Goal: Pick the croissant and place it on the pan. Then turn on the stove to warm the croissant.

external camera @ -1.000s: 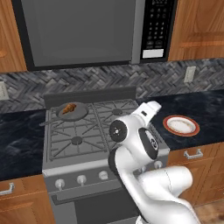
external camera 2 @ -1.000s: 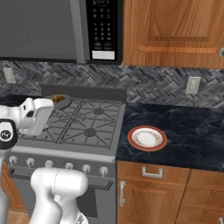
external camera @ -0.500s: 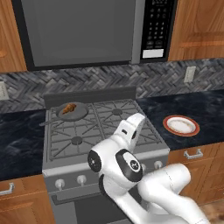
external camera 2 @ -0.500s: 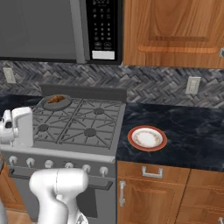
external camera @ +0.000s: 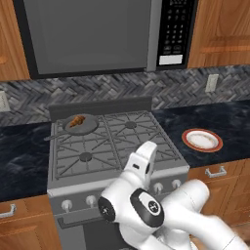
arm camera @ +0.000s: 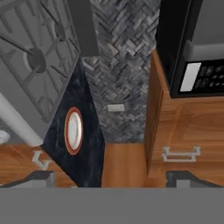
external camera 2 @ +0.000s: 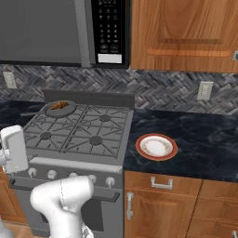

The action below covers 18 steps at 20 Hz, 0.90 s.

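Left base view: small orange-brown curved croissant [external camera: 76, 120] lies in the round shallow grey pan [external camera: 84, 127] on the back-left burner of the grey steel stove [external camera: 112, 146], so I judge placing done. Round front knobs [external camera: 67, 205] remain to be turned, I judge. My gripper [arm camera: 111, 177] holds nothing, dark tips spread wide. White orange-rimmed plate [external camera 2: 156, 146] sits on the dark speckled counter [external camera 2: 195, 139].
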### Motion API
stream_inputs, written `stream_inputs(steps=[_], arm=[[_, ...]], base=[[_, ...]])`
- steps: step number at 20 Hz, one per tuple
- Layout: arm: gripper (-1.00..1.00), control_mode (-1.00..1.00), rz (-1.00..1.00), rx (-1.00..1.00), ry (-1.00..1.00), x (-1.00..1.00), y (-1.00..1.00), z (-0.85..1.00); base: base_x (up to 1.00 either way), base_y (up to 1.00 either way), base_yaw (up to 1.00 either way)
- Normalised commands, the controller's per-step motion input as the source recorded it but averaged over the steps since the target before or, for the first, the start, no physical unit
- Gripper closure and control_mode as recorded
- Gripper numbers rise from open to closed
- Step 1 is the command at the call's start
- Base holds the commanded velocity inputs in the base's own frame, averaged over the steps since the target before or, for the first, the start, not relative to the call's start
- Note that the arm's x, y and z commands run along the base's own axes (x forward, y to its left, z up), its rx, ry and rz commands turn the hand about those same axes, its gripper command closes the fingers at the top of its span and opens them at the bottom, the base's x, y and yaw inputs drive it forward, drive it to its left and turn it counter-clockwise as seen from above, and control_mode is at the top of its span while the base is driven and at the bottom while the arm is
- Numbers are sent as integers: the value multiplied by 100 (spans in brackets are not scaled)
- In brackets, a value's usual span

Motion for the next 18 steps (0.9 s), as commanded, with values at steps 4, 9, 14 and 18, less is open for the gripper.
stream_inputs(steps=[4, 9, 14, 18], arm=[[-100, -100, 6, -11, 3, -11, 32, -17], [-100, -100, 0, -20, 3, 0, 54, -14], [-100, -100, 0, -19, 1, -2, 50, -15], [-100, -100, -3, -14, 0, -8, 38, -24]], base=[[0, 0, 0], [0, 0, 0], [0, 0, 0], [0, 0, 0]])
